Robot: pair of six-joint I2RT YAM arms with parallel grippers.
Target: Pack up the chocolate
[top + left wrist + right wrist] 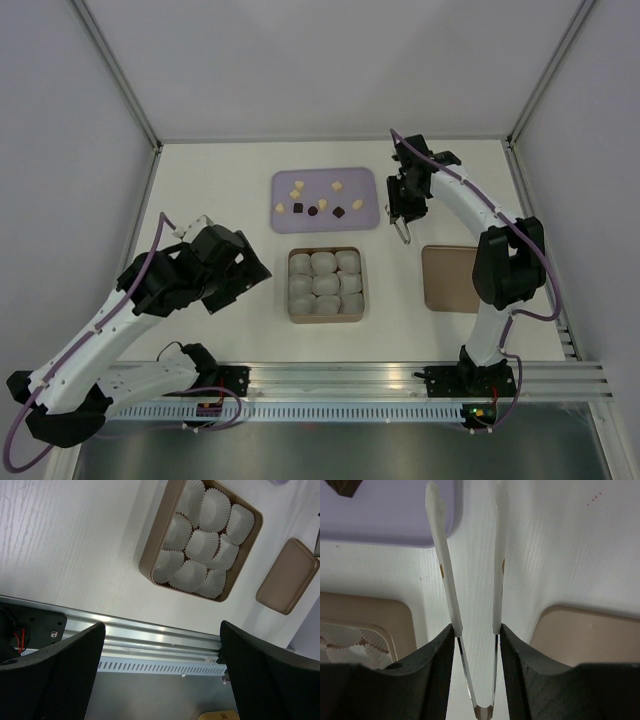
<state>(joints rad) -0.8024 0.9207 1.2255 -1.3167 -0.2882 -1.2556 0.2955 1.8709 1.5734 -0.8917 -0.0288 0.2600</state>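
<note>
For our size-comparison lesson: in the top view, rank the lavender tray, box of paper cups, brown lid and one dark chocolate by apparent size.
1. lavender tray
2. box of paper cups, slightly smaller
3. brown lid, partly behind the right arm
4. dark chocolate, far smallest

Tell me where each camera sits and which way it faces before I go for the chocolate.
Top external: above and behind the robot, looking down on the table; shows left arm, right arm, purple tray of chocolate, box of paper cups, lid.
Left wrist: on the raised left arm, looking down at the near rail; box and lid lie beyond the open left gripper.
Right wrist: looks along the right gripper, shut on the tongs, towards the tray's edge.
Shared: all three show box and lid.
</note>
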